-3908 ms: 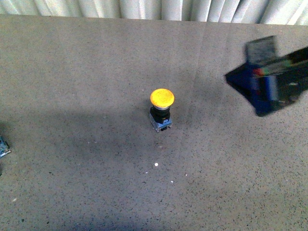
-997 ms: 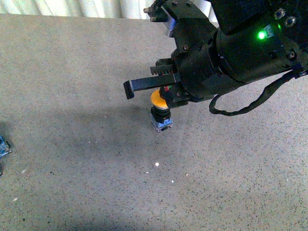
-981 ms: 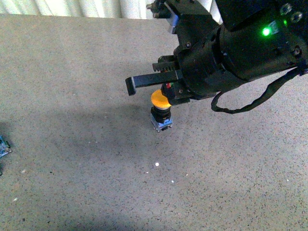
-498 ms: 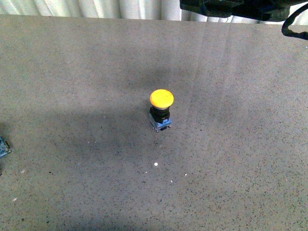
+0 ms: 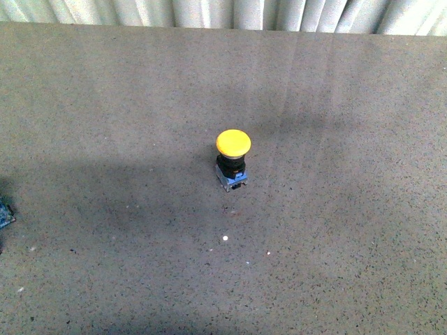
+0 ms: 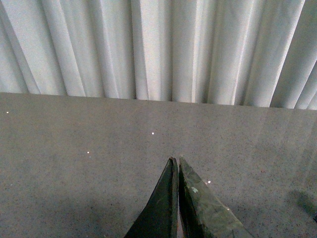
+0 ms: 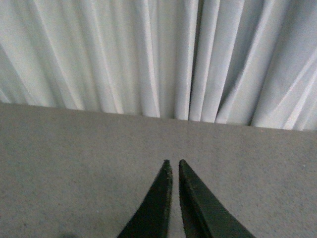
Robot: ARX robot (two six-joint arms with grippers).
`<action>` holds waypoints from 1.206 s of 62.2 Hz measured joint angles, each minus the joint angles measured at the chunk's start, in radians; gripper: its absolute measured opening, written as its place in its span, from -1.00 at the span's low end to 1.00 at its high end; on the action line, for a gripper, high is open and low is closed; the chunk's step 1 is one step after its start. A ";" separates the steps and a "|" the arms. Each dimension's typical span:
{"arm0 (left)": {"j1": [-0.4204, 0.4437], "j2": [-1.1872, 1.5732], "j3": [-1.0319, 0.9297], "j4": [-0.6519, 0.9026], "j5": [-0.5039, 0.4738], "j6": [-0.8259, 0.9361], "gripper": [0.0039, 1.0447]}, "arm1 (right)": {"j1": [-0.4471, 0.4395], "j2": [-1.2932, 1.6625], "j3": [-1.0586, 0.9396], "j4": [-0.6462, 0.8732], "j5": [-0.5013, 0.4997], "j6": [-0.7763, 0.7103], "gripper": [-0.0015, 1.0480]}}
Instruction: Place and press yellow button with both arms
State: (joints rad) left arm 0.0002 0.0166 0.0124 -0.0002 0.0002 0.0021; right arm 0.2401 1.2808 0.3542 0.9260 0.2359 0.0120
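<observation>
The yellow button stands upright in the middle of the grey table in the front view, its round yellow cap on a black collar and a small blue-grey base. Neither arm shows in the front view. In the left wrist view my left gripper is shut and empty above bare table. In the right wrist view my right gripper is shut and empty, also over bare table. The button shows in neither wrist view.
A white pleated curtain hangs along the table's far edge and fills the upper part of both wrist views. A small blue object lies at the table's left edge. Small white specks dot the surface.
One second ago the right arm was at the top edge of the front view, away from the button, with its gripper open. It then lifted away and has left the front view. The button stands in the same spot.
</observation>
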 joint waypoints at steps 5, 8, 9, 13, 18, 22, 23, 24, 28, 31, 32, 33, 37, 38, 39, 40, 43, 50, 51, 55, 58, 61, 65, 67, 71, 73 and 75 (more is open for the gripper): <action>0.000 0.000 0.000 0.000 0.000 0.000 -0.98 | -0.029 -0.048 -0.060 -0.001 -0.027 -0.006 -0.97; 0.000 0.000 0.000 0.000 0.000 0.000 -0.98 | -0.044 -0.081 -0.090 -0.005 -0.048 -0.006 -0.97; 0.000 0.000 0.000 0.000 0.000 0.000 -0.98 | -0.049 -0.095 -0.101 -0.007 -0.054 -0.006 -0.97; 0.000 0.000 0.000 0.000 0.000 0.000 -0.98 | -0.066 -0.140 -0.132 -0.016 -0.072 -0.006 -0.97; 0.000 0.000 0.000 0.000 0.000 0.000 -0.98 | -0.089 -0.195 -0.168 -0.034 -0.090 -0.006 -0.97; 0.000 0.000 0.000 0.000 0.000 0.000 -0.98 | -0.108 -0.241 -0.198 -0.055 -0.104 -0.006 -0.97; 0.000 0.000 0.000 0.000 0.000 0.000 -0.98 | -0.109 -0.248 -0.202 -0.058 -0.106 -0.006 -0.97; 0.000 0.000 0.000 0.000 0.000 0.000 -0.98 | -0.114 -0.261 -0.209 -0.065 -0.111 -0.006 -0.97; 0.000 0.000 0.000 0.000 0.000 0.000 -0.98 | -0.127 -0.309 -0.232 -0.090 -0.126 -0.006 -0.97; 0.000 0.000 0.000 0.000 0.000 0.000 -0.98 | -0.136 -0.343 -0.247 -0.109 -0.136 -0.006 -0.97; 0.000 0.000 0.000 0.000 0.000 0.000 -0.98 | -0.139 -0.356 -0.252 -0.116 -0.138 -0.006 -0.97; 0.000 0.000 0.000 0.000 0.000 0.000 -0.98 | -0.140 -0.362 -0.254 -0.119 -0.141 -0.006 -0.97; 0.000 0.000 0.000 0.000 0.000 0.000 -0.98 | -0.151 -0.405 -0.270 -0.148 -0.153 -0.006 -0.97; 0.000 0.000 0.000 0.000 0.000 0.000 -0.98 | -0.168 -0.406 -0.285 -0.127 -0.179 -0.006 -0.97; 0.000 0.000 0.000 0.000 0.000 0.000 -0.98 | -0.185 -0.410 -0.296 -0.111 -0.208 -0.007 -0.97; 0.000 0.000 0.000 0.000 0.000 0.000 -0.98 | -0.207 -0.418 -0.308 -0.109 -0.224 -0.007 -0.97; 0.000 0.000 0.000 0.000 0.000 0.000 -0.98 | -0.233 -0.454 -0.331 -0.139 -0.227 -0.007 -0.97; 0.000 0.000 0.000 0.000 0.000 0.000 -0.98 | -0.236 -0.537 -0.335 -0.214 -0.236 -0.007 -0.97; 0.000 0.000 0.000 0.000 0.000 0.000 -0.98 | -0.236 -0.554 -0.335 -0.227 -0.236 -0.007 -0.97; 0.000 0.000 0.000 0.000 0.000 0.000 -0.98 | -0.237 -0.599 -0.335 -0.266 -0.236 -0.007 -0.97; 0.000 0.000 0.000 0.000 0.000 0.000 -0.98 | -0.237 -0.634 -0.335 -0.298 -0.236 -0.007 -0.97; 0.000 0.000 0.000 0.000 0.000 0.000 -0.98 | -0.237 -0.688 -0.336 -0.347 -0.236 -0.007 -0.97; 0.000 0.000 0.000 0.000 0.000 0.000 -0.98 | -0.237 -0.738 -0.336 -0.391 -0.236 -0.007 -0.97; 0.000 0.000 0.000 0.000 0.000 0.000 -0.98 | -0.237 -0.761 -0.336 -0.413 -0.236 -0.007 -0.97; 0.000 0.000 0.000 0.000 0.000 0.000 -0.98 | -0.237 -0.795 -0.336 -0.446 -0.236 -0.007 -0.97; 0.000 0.000 0.000 0.000 0.000 0.000 -0.98 | -0.237 -0.817 -0.336 -0.468 -0.236 -0.007 -0.97; 0.000 0.000 0.000 0.000 0.000 0.000 -0.98 | -0.237 -0.834 -0.336 -0.483 -0.236 -0.007 -0.97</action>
State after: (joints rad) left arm 0.0002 0.0166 0.0124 -0.0002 -0.0002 0.0021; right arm 0.0032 0.4473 0.0181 0.4435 0.0002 0.0051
